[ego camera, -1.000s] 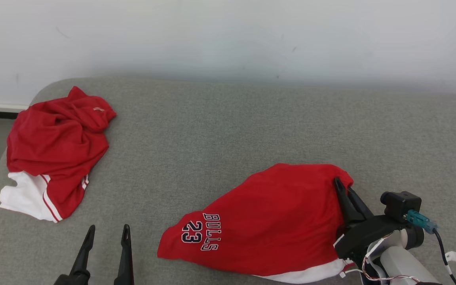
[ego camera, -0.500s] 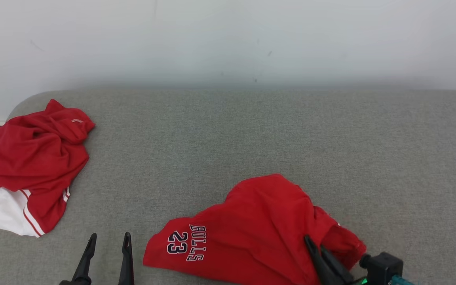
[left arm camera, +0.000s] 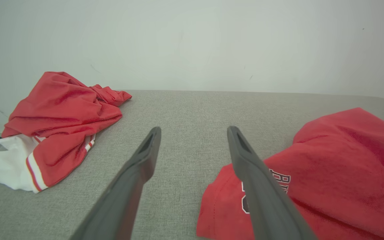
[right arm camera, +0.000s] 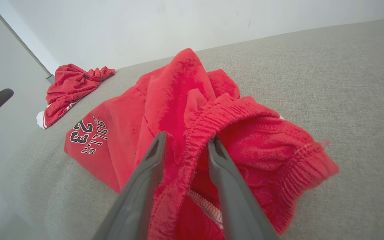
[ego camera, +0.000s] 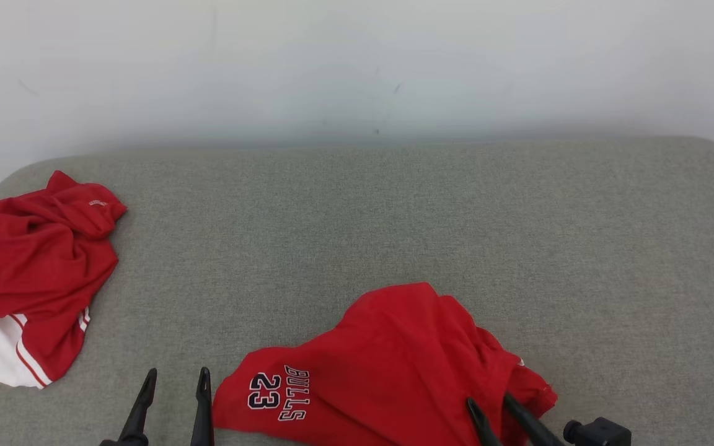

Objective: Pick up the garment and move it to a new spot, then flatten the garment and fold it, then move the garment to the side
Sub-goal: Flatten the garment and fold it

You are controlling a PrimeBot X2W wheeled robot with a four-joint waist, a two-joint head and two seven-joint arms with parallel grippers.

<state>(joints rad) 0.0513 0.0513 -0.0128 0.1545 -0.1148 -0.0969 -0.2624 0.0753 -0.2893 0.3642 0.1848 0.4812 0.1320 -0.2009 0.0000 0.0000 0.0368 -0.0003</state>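
Crumpled red-and-white jersey point(ego camera: 28, 272) at the far left edge, grey fabric surface point(ego camera: 357, 235), plain white wall point(ego camera: 357, 62) behind

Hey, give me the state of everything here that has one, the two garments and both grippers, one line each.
left gripper: open, empty.
right gripper: open, jaws parted with the shorts' waistband between them.
Bulls shorts: lying bunched on the grey surface, not flattened or folded.
red and white garment: crumpled in a heap, untouched.
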